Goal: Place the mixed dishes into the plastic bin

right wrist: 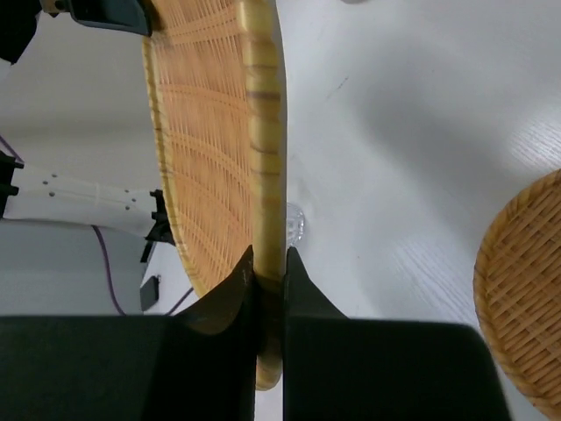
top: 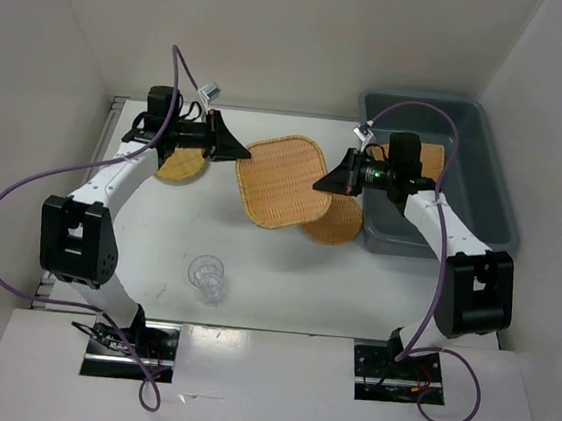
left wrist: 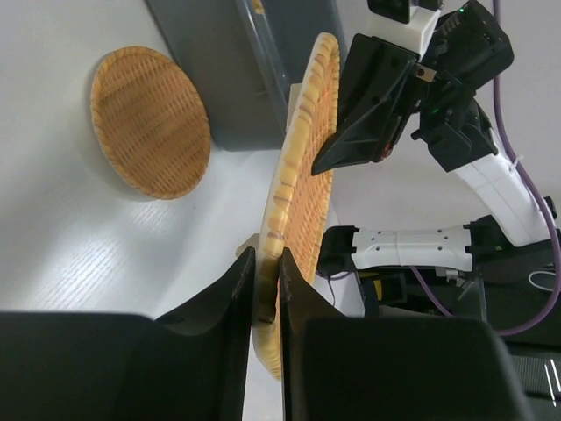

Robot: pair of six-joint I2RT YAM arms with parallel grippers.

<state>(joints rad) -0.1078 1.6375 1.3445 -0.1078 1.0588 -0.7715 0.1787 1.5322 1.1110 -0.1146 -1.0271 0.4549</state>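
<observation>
Edges of the square plate [top: 284, 183], opposite ones, are clenched by left hand [left wrist: 267, 282] and right hand [right wrist: 269, 274].

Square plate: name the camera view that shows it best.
Top external: the square plate shows face-on with nearly its whole outline visible, gripped at opposite edges by the left gripper and right gripper. Both wrist views show it edge-on only: rim and part of the weave.

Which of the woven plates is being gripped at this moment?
The rounded-square plate in the middle: the left pincer and right pincer clamp its opposite edges; the others lie free.
</observation>
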